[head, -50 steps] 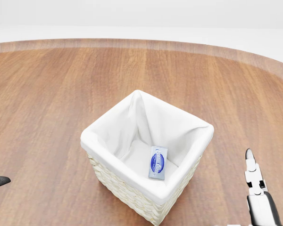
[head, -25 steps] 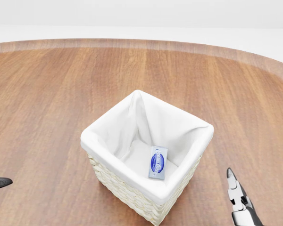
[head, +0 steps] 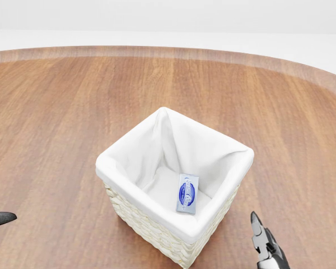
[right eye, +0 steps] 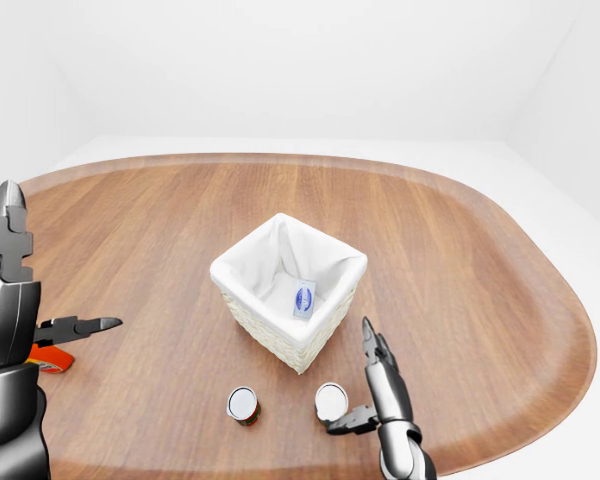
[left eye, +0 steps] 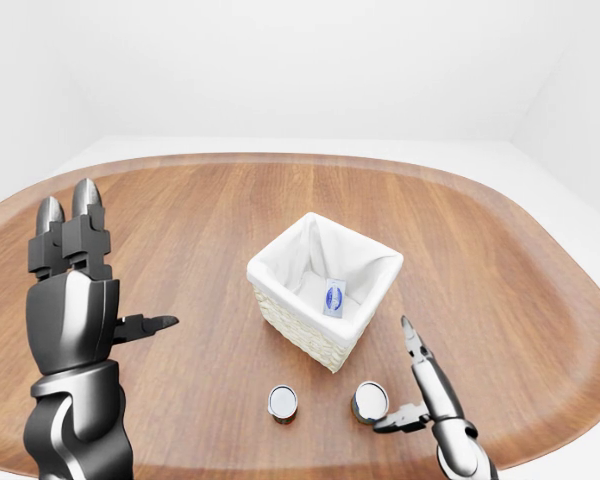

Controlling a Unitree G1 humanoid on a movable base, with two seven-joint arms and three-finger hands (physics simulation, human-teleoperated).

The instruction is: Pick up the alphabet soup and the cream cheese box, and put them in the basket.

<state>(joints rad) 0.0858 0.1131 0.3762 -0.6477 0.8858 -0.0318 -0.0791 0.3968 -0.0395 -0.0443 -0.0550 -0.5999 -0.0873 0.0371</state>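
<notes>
The white-lined wicker basket (head: pixel 129 168) stands mid-table, and the cream cheese box (head: pixel 187 193) lies inside it on the liner. Two cans stand upright below the basket in the left-eye view. The left can (left eye: pixel 282 402) has a reddish side, the right can (left eye: pixel 370 401) a grey one. Their labels are hidden, so I cannot tell which is the alphabet soup. My right hand (left eye: pixel 395 385) is open just right of the grey can, fingers pointing up and thumb reaching toward the can's base. My left hand (left eye: pixel 115 265) is raised at the far left, open and holding nothing.
An orange object (right eye: pixel 48 357) shows partly behind my left hand near the table's left edge. The wooden table's rounded rim (right eye: pixel 540 420) runs close below the cans and my right hand. Bare wood lies above and to the right of the basket.
In the head view my right hand has slid left and down, from the right edge toward the basket's lower right corner. The left thumb tip has barely moved.
</notes>
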